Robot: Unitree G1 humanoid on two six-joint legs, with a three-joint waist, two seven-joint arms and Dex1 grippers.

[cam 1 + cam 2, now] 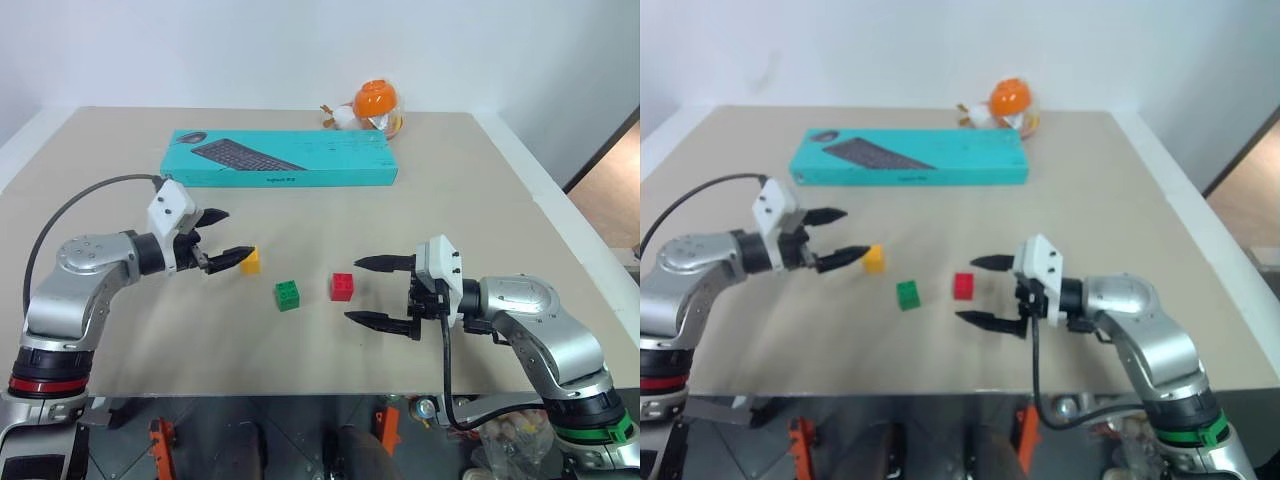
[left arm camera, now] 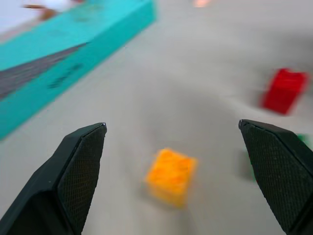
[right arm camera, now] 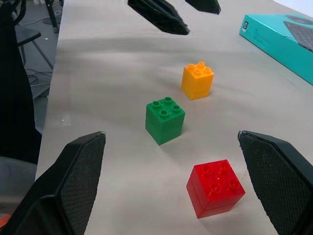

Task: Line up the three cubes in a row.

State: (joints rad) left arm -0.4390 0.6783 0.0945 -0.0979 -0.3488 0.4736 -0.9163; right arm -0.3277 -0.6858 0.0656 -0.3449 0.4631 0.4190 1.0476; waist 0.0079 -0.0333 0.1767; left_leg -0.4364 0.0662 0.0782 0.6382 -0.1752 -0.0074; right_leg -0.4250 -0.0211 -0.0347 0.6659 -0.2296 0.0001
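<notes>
On the table (image 1: 120, 370), set back from its front edge, the yellow cube (image 1: 250, 260), green cube (image 1: 287, 294) and red cube (image 1: 342, 286) lie apart in a loose, crooked line; the left gripper (image 1: 223, 237) and right gripper (image 1: 383, 293) flank them, released and empty; a lowered fingertip could knock a light cube further out of line.

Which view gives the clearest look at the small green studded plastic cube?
The right wrist view: the small green studded plastic cube sits mid-frame, its studs and two sides plain, unobstructed. The two head views show it as a tiny block between the yellow and red cubes. The left wrist view catches a green sliver behind one finger.
</notes>
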